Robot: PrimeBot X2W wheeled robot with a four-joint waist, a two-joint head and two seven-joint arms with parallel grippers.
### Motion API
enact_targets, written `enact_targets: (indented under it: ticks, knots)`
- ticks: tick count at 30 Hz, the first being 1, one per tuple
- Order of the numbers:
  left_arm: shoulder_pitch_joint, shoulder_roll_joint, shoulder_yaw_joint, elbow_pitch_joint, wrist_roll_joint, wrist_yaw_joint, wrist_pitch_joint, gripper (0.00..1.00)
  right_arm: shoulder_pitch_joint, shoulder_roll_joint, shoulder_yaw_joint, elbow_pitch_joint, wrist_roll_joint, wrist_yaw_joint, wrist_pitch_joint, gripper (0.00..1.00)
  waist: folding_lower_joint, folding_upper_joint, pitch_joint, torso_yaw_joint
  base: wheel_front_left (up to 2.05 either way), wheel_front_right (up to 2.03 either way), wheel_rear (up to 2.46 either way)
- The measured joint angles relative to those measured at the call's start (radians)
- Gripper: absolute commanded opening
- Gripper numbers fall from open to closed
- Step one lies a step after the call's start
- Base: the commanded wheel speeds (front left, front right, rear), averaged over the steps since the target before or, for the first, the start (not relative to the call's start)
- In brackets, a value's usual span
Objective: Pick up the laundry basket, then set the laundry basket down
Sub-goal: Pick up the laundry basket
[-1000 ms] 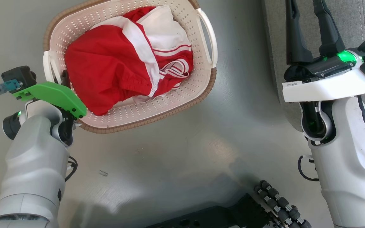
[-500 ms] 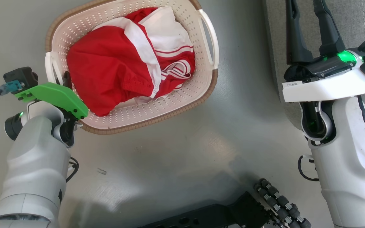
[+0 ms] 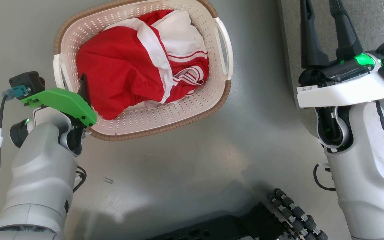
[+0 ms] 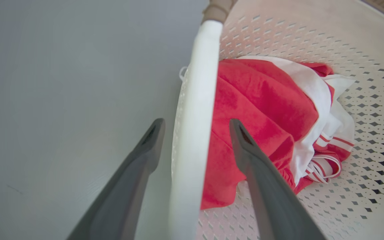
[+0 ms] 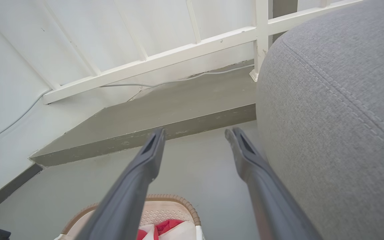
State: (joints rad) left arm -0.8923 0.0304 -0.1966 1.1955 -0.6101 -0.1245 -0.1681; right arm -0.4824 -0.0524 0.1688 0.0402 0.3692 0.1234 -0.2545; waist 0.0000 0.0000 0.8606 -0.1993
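Grey floor (image 3: 192, 173) lies bare from the robot's dark roller wheel (image 3: 293, 213) at the near edge up to the laundry basket (image 3: 138, 121), and bare again between the basket and the grey sofa (image 3: 382, 23) on the right.

One basket, at the upper left of the head view; it rests on the floor. It has two white loop handles, the left handle (image 4: 195, 110) and the right handle (image 3: 226, 50). It carries one bundle of red-and-white clothing (image 3: 122, 73).

Left hand (image 4: 195, 128): spread wide, straddling the left handle, one finger outside the basket and one inside beside the cloth, with a gap on each side.

Right hand (image 5: 195, 133): spread wide, holding nothing, close beside the sofa.

Beyond it are a raised step (image 5: 165, 113) and a white railing (image 5: 178, 50).
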Motion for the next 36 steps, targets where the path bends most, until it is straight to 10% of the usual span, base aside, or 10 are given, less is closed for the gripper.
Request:
enact_targets:
  ticks: [36]
  knots:
    - [0.115,0.012,-0.128,0.032,0.062,0.000,-0.054,1.00,0.033,0.000,-0.013,0.090,0.020,0.000,0.000,1.00,0.0000,0.0000,-0.236,0.002,0.00,0.00,0.00]
